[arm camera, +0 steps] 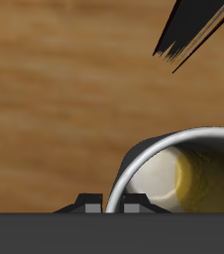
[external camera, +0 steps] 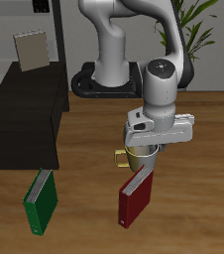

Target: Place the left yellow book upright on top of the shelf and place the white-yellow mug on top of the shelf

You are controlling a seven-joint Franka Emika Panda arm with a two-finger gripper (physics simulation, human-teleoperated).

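The white-yellow mug [external camera: 134, 157] is right under my gripper [external camera: 147, 149], low at the table's middle; its yellow handle [external camera: 119, 155] points toward the shelf. In the wrist view the mug's rim [arm camera: 149, 159] runs between my two fingertips [arm camera: 89, 201], which stand close together on either side of its wall. I cannot tell whether the mug touches the table. A yellow book [external camera: 30, 48] stands upright on top of the black shelf [external camera: 25, 114]. No second yellow book is in view.
A red book [external camera: 136, 196] stands upright just in front of the mug, nearer the table's front edge. A green book [external camera: 42, 201] stands upright in front of the shelf. The robot's base [external camera: 109, 79] is behind, beside the shelf. A dark streak [arm camera: 193, 30] shows in the wrist view.
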